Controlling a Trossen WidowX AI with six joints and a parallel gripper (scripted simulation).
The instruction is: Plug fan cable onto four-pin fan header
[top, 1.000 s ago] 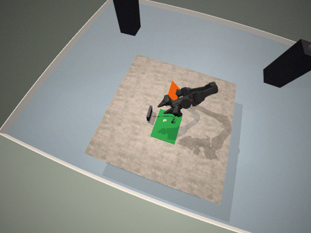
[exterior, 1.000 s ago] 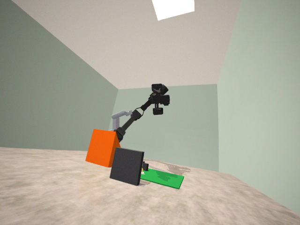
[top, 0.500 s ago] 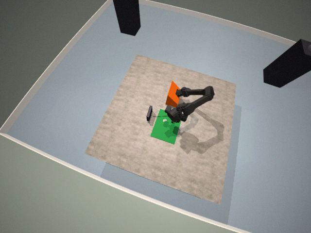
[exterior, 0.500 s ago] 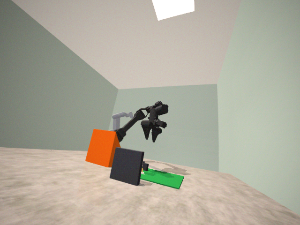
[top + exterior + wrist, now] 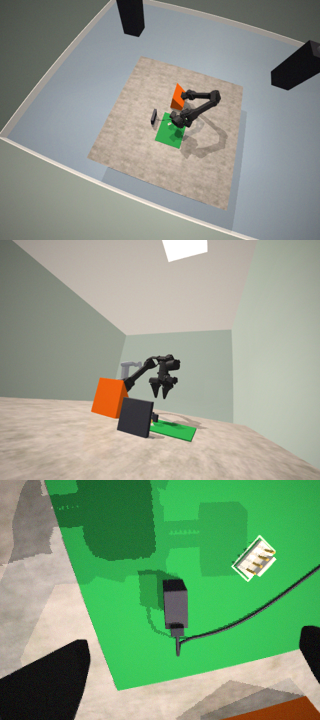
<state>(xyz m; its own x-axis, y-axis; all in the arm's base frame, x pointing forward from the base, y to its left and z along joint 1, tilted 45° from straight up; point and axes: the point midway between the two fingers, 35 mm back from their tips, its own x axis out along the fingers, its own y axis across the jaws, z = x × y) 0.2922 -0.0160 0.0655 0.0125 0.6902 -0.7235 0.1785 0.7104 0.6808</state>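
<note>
The dark plug (image 5: 155, 417) (image 5: 176, 607) is off the header, at the board's near edge in the wrist view; its offset shadow suggests that it sits a little above the green board (image 5: 164, 138) (image 5: 178, 432) (image 5: 200, 665). The arm hides it in the top view. Its thin cable (image 5: 163, 120) (image 5: 240, 620) runs to the dark fan (image 5: 154, 116) (image 5: 135, 417). The white four-pin header (image 5: 169, 124) (image 5: 151, 423) (image 5: 254, 559) is bare and turned at an angle to the plug. My gripper (image 5: 160, 397) (image 5: 196, 643) is open and empty, pointing down high above the board.
An orange block (image 5: 177, 98) (image 5: 108, 397) (image 5: 285, 712) stands beside the arm's base, near one end of the board. The fan stands upright just off the board's side. The arm's shadow falls over the board.
</note>
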